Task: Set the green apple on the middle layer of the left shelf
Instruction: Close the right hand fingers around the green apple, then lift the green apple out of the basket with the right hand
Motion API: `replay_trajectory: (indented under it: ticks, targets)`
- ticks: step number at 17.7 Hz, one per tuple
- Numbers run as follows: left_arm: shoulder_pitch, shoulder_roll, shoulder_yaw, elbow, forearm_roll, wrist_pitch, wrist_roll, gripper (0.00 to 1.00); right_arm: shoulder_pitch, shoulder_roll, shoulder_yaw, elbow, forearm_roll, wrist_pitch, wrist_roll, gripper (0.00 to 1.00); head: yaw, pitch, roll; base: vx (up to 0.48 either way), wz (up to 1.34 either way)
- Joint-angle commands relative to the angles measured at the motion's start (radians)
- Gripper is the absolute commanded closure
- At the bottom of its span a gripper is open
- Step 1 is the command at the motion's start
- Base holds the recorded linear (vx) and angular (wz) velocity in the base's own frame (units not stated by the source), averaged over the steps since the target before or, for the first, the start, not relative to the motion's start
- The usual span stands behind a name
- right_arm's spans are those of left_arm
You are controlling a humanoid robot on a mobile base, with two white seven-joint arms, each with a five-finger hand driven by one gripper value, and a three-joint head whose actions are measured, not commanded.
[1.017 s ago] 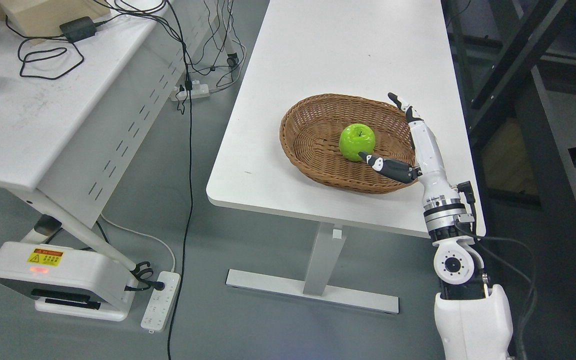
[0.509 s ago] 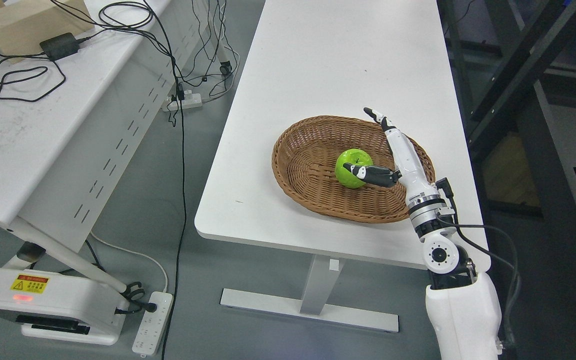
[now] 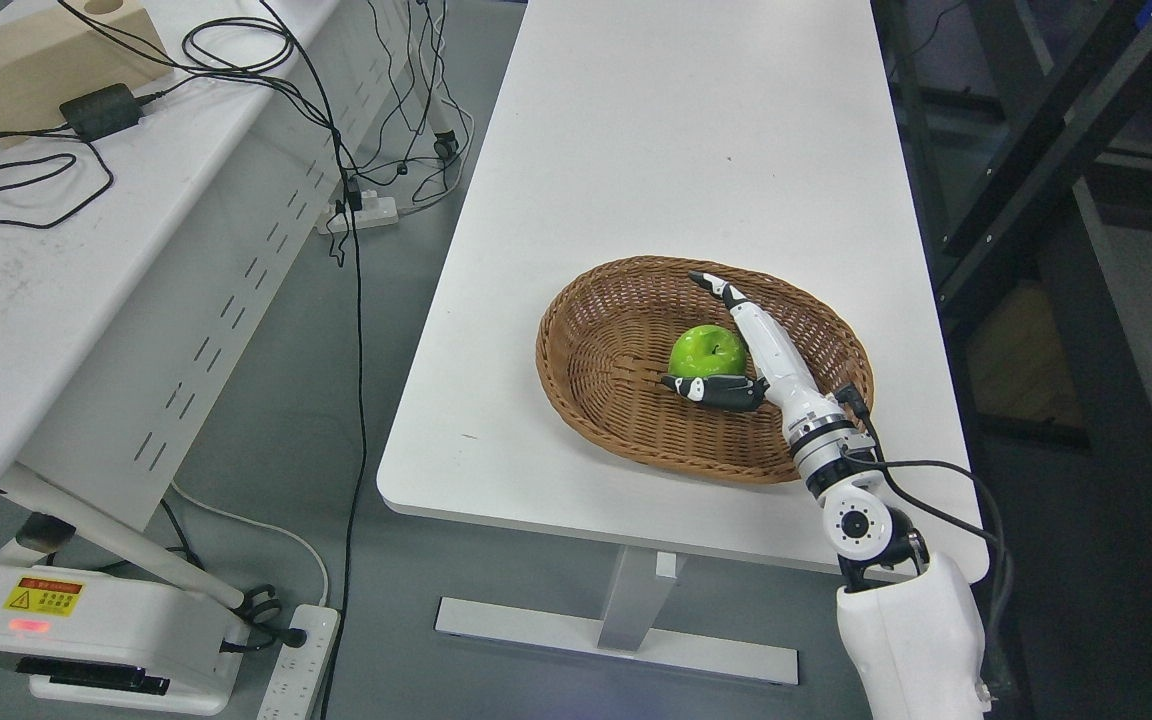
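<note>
**Robot hand cupping the green apple in the basket**

Apple first: the green apple [image 3: 707,351] is sitting inside the oval wicker basket [image 3: 596,350], a little right of the basket's middle, stem dimple facing up. The basket is resting on the white bench [image 3: 666,150], close to its near edge and toward its right side.

My right robot hand [image 3: 736,350] is reaching in from the lower right, with my white forearm crossing over the basket's near-right rim. I am holding the hand open around the apple rather than clamped on it: my long white finger [image 3: 751,325] is stretching straight along the apple's right side, its dark tip pointing toward the far rim of the basket, while my dark thumb [image 3: 711,388] is lying across the front of the apple, low down, just at its base. The apple is sitting in the angle between the two. I cannot tell whether either one is actually pressing on the fruit; the apple is lying in the basket, not lifted.

My left arm is not showing anywhere.

To the left, across a strip of grey floor, a second white bench [image 3: 56,300] is carrying a black power adapter [image 3: 96,108] with looping cables and a pale wooden block [image 3: 36,55]. A dark metal shelf frame [image 3: 1056,130] is standing just beyond the right edge of my bench.
</note>
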Motion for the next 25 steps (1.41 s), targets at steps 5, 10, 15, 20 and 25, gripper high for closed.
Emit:
replay_trajectory:
  ticks: [5,10,15,20,25]
  targets:
    - [0.000,0.017,0.000,0.000,0.000,-0.001,0.000,0.00,0.011,-0.034,0.031,0.051,-0.001,-0.010,0.011,0.12,0.0000,0.000,0.000,0.016,0.00]
    - [0.000,0.017,0.000,0.000,0.000,-0.001,0.000,0.00,0.013,-0.028,0.017,0.047,-0.006,0.005,0.008,0.39,0.0000,0.000,0.000,0.000,0.00]
    - [0.000,0.017,0.000,0.000,0.000,-0.002,0.000,0.00,0.013,-0.018,-0.041,0.029,-0.017,0.013,0.006,0.93,0.0000,0.000,0.000,0.000,0.00]
    - [0.000,0.017,0.000,0.000,0.000,-0.001,0.000,0.00,0.057,-0.016,-0.101,-0.127,-0.125,-0.033,0.006,0.96,0.0000,0.000,0.000,0.000,0.00]
    - [0.000,0.017,0.000,0.000,0.000,-0.001,0.000,0.00,0.166,-0.016,-0.147,-0.241,-0.147,-0.091,-0.185,1.00,0.0000,0.000,0.000,0.000,0.00]
